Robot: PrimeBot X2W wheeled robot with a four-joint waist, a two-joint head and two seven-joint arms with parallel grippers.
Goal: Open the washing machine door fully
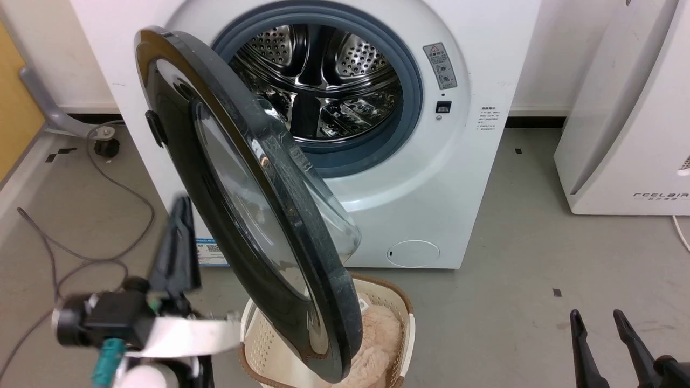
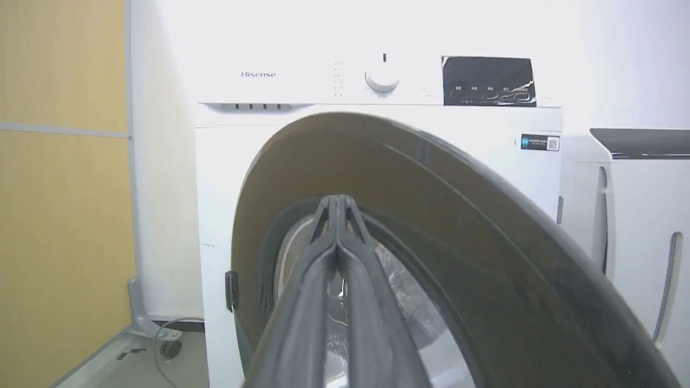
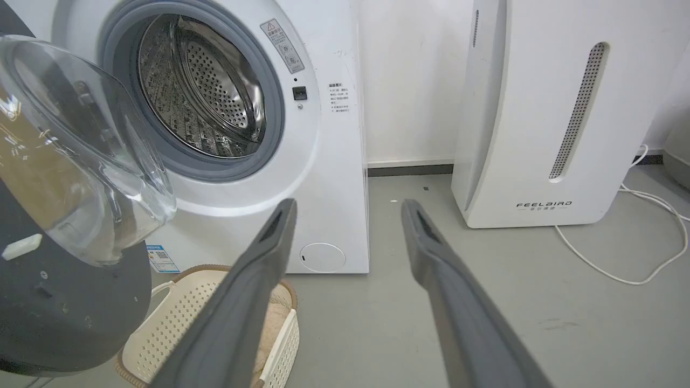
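One cream basket (image 1: 259, 345) stands just below the washing machine door (image 1: 259, 215).

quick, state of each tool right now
Left tool: closed, holding nothing.
Right tool: open, holding nothing.

The washing machine door (image 1: 253, 205) juts nearward from the left of the washing machine (image 1: 474, 178). A basket (image 1: 264, 345) lies under it. An appliance (image 1: 620, 134) stands right.
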